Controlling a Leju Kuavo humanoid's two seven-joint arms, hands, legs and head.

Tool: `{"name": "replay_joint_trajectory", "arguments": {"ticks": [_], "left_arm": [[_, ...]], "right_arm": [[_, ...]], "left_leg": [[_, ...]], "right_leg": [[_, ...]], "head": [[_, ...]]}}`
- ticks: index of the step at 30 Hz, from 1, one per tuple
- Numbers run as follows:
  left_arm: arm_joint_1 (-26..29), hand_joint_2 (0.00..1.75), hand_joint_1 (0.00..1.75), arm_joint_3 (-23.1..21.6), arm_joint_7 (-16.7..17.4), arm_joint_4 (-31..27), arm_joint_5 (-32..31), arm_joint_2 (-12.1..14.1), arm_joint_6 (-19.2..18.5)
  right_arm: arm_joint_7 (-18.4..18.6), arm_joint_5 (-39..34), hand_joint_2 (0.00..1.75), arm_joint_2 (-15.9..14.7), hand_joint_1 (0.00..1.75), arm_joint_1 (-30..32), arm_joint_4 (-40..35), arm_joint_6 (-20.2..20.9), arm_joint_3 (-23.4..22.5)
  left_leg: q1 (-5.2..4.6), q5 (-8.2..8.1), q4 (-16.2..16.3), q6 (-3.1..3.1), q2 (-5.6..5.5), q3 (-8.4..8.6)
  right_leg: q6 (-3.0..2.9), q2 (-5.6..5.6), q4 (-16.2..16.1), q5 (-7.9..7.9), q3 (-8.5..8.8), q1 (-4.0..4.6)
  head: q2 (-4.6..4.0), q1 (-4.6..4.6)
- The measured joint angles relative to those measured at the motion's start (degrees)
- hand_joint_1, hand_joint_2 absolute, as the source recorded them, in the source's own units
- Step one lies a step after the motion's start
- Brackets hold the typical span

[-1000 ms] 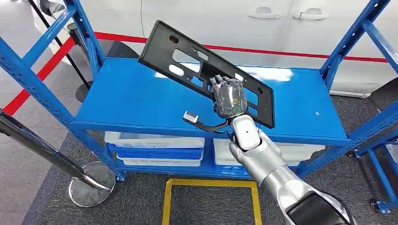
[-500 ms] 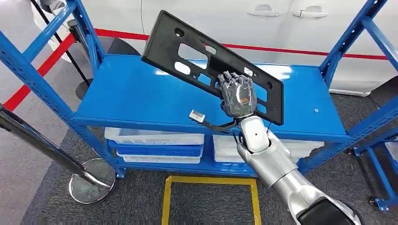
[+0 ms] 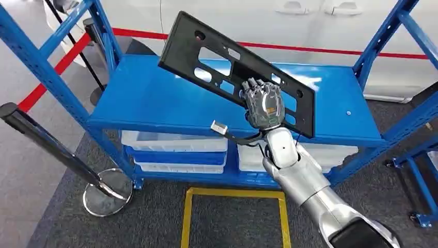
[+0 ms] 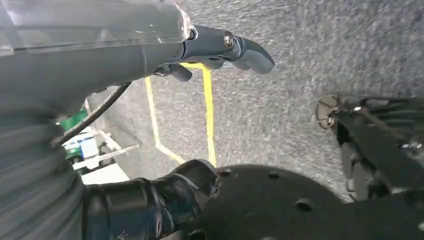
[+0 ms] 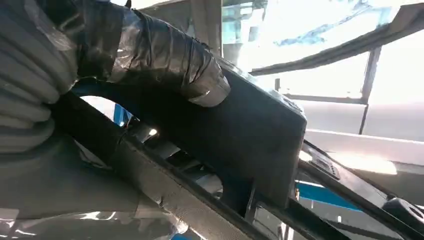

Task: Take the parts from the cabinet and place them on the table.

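Above the blue shelf of the rack, the right hand grips a long black panel a little right of its middle, fingers wrapped over the panel's edge. The panel is lifted clear of the shelf and tilted, its far left end highest, its right end low. In the right wrist view the thumb presses on the dark panel. A thin cable with a small grey connector hangs from the wrist over the shelf's front edge. Under the shelf sit white bins on a lower level. In front of the shelf, yellow tape marks the grey floor, and a stanchion base stands left of it. The left hand hangs over the floor, fingers loosely apart and holding nothing.
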Motion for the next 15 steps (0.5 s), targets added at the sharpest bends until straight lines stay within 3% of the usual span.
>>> {"name": "replay_joint_trajectory", "arguments": {"ticks": [2, 3, 4, 6, 7, 8, 9, 10, 11, 12, 13, 14, 15], "left_arm": [[-0.01, 1.75, 0.0, -0.09, -0.09, 0.0, 0.0, 0.0, -0.02], [-0.16, 1.75, 0.0, -0.15, -0.11, 0.02, 0.02, -0.02, -0.02], [-0.2, 1.75, 0.0, -0.17, -0.15, 0.02, 0.02, 0.0, 0.0], [-0.19, 1.75, 0.0, -0.17, -0.15, 0.02, 0.02, 0.11, 0.11], [-0.16, 1.75, 0.0, -0.17, -0.15, 0.02, 0.02, 0.11, 0.09], [-0.07, 1.75, 0.0, -0.2, -0.15, 0.02, 0.02, 0.11, 0.04], [-0.04, 1.75, 0.0, -0.2, -0.15, 0.02, 0.02, 0.11, 0.04], [-0.02, 1.75, 0.0, -0.22, -0.15, 0.02, 0.02, 0.09, 0.02], [-0.02, 1.75, 0.0, -0.22, -0.15, 0.02, 0.02, 0.09, 0.02], [-0.06, 1.75, 0.0, -0.24, -0.15, 0.02, 0.02, 0.07, 0.02], [-0.05, 1.75, 0.0, -0.26, -0.15, 0.02, 0.02, -0.2, -0.02], [-0.06, 1.75, 0.0, -0.26, -0.15, 0.02, 0.02, -0.2, 0.04], [-0.06, 1.75, 0.0, -0.26, -0.15, 0.02, 0.02, -0.18, 0.02]], "right_arm": [[-0.02, -0.09, 1.75, -0.22, 1.75, 0.03, 0.0, 0.29, 0.07], [-0.04, -0.2, 1.75, -0.68, 1.75, 0.02, 0.04, 0.42, 0.11], [-0.11, -0.35, 1.75, -0.76, 1.75, -0.04, 0.02, 0.7, 0.15], [-0.22, -0.72, 1.75, -1.01, 1.75, -0.01, 0.02, 0.92, 0.22], [-0.24, -0.85, 1.75, -1.16, 1.75, -0.01, 0.02, 0.96, 0.26], [-0.26, -0.94, 1.75, -1.29, 1.75, 0.05, 0.04, 1.03, 0.26], [-0.26, -1.05, 1.75, -1.33, 1.75, 0.12, 0.04, 1.09, 0.26], [-0.26, -1.07, 1.75, -1.33, 1.75, 0.12, 0.04, 1.11, 0.28], [-0.28, -1.09, 1.75, -1.33, 1.75, 0.08, 0.02, 1.11, 0.28], [-0.28, -1.09, 1.75, -1.33, 1.75, -0.04, 0.0, 1.11, 0.28], [-0.28, -1.14, 1.75, -1.33, 1.75, -0.21, -0.07, 1.11, 0.28], [-0.26, -1.18, 1.75, -1.33, 1.75, -0.28, -0.09, 1.11, 0.28], [-0.28, -1.18, 1.75, -1.33, 1.75, -0.3, -0.09, 1.12, 0.28]], "left_leg": [[-0.06, 0.87, -0.17, 1.13, 0.06, -0.78], [0.18, 1.65, -0.35, 1.89, 0.37, -1.02], [0.15, 2.25, -0.35, 2.62, 0.4, -1.8], [0.02, 3.39, -0.32, 3.06, 0.49, -3.33], [-0.13, 3.95, -0.28, 3.11, 0.5, -4.1], [-0.3, 4.56, -0.2, 3.13, 0.49, -4.94], [-0.43, 5.07, -0.18, 3.09, 0.44, -5.65], [-0.59, 5.6, -0.13, 3.06, 0.37, -6.35], [-0.73, 6.05, -0.11, 3.01, 0.3, -6.87], [-0.79, 6.5, -0.07, 2.88, 0.23, -7.21], [-0.82, 6.86, -0.04, 2.63, 0.23, -7.46], [-0.85, 7.33, -0.06, 2.24, 0.27, -7.56], [-0.6, 7.93, -0.48, 1.73, 0.33, -7.45]], "right_leg": [[0.92, 0.08, -0.51, 0.97, -0.18, -0.06], [1.2, 0.3, 0.12, -0.34, -0.7, -0.35], [1.24, 0.36, 2.15, -3.58, -1.69, -0.29], [1.47, 0.43, 10.2, -10.14, -3.88, -0.23], [1.55, 0.44, 14.15, -11.89, -4.7, -0.21], [1.46, 0.45, 16.83, -11.93, -4.72, -0.16], [1.26, 0.46, 16.82, -10.52, -3.65, -0.11], [0.91, 0.48, 14.55, -8.38, -1.39, 0.01], [0.45, 0.52, 10.57, -6.54, 1.74, 0.24], [-0.34, 0.69, 5.15, -5.82, 5.72, 0.67], [-1.28, 0.8, 0.3, -7.95, 8.64, 0.98], [-0.99, 0.77, -2.39, -8.38, 10.0, 1.03], [-0.93, 0.85, -1.83, -7.46, 9.47, 1.38]], "head": [[0.0, 0.02], [0.0, 0.0], [0.0, 0.05], [0.0, 0.02], [0.0, 0.02], [0.0, 0.02], [0.0, 0.04], [0.0, 0.02], [0.0, 0.02], [0.0, 0.02], [0.0, -0.02], [0.0, -0.04], [0.0, 0.06]]}}
